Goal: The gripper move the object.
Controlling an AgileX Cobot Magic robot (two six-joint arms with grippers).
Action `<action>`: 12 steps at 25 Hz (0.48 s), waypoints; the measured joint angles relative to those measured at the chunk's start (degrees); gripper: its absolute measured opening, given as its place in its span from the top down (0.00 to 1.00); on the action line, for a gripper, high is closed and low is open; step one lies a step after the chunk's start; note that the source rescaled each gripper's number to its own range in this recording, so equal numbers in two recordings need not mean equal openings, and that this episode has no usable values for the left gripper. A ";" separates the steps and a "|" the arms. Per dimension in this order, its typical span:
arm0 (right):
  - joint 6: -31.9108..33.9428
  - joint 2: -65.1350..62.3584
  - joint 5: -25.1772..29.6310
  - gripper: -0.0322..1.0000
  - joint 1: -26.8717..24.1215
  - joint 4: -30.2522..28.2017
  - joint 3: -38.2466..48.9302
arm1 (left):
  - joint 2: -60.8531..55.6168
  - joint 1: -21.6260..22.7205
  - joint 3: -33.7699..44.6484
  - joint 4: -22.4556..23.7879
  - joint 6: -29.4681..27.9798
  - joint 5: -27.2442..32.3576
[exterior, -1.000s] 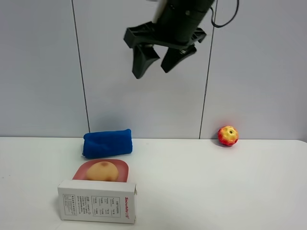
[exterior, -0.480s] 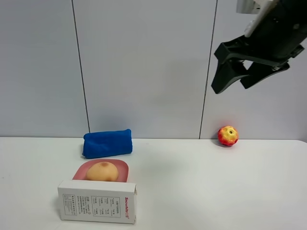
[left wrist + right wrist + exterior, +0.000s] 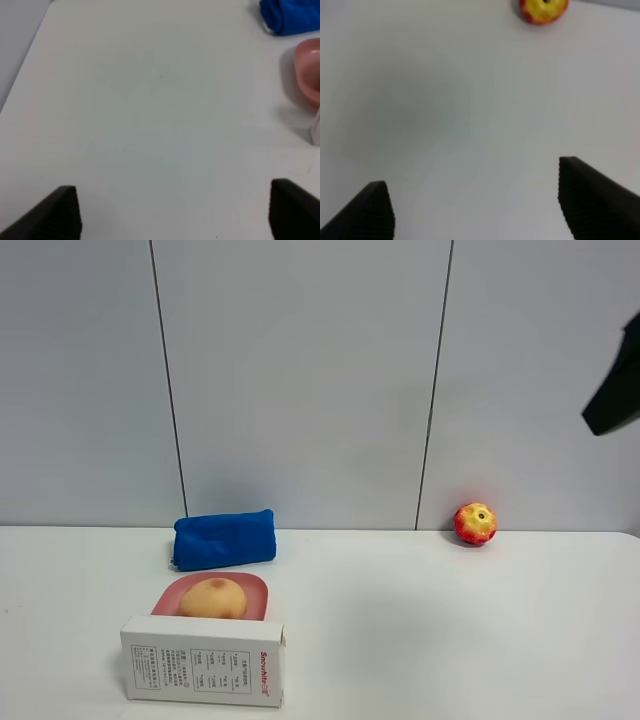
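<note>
small tan-orange egg-shaped lump (image 3: 212, 597) with a brownish blotch sits in a shallow pink bowl (image 3: 165, 596), just behind an upright white printed carton (image 3: 203, 661) and in front of a folded blue cloth (image 3: 224, 538) on the white table (image 3: 450, 630). red-and-yellow apple (image 3: 475, 523) sits well apart by the wall. right black two-fingered gripper (image 3: 475, 197), spread and empty, is high at the right edge; left black gripper (image 3: 175, 210) is also spread, empty, over bare table.

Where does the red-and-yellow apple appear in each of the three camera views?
Exterior high: the apple sits on the white table near the wall, on the right side.
Left wrist: not in view.
Right wrist: the apple shows at the picture's edge, cut off, beyond the open fingers.
Shared landmark: the white table.
</note>
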 joint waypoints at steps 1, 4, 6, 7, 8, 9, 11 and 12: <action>0.07 -2.73 0.73 0.29 -0.74 0.00 1.61 | 0.00 0.00 0.00 0.00 0.00 0.00; 0.11 -11.32 3.30 0.27 -4.25 0.05 5.71 | 0.00 0.00 0.00 0.00 0.00 0.00; 0.54 -17.56 5.49 0.19 -7.39 0.05 8.08 | 0.00 0.00 0.00 0.00 0.00 0.00; 0.97 -20.14 6.53 0.14 -9.33 0.05 8.94 | 0.00 0.00 0.00 0.00 0.00 0.00; 1.34 -23.19 7.62 0.12 -10.93 0.00 9.91 | 0.00 0.00 0.00 0.00 0.00 0.00; 1.65 -26.25 8.44 0.11 -12.74 0.00 10.82 | 0.00 0.00 0.00 0.00 0.00 0.00; 1.65 -31.78 9.33 0.10 -15.77 0.00 12.66 | 0.00 0.00 0.00 0.00 0.00 0.00; 1.65 -34.78 9.67 0.09 -16.68 0.00 13.74 | 0.00 0.00 0.00 0.00 0.00 0.00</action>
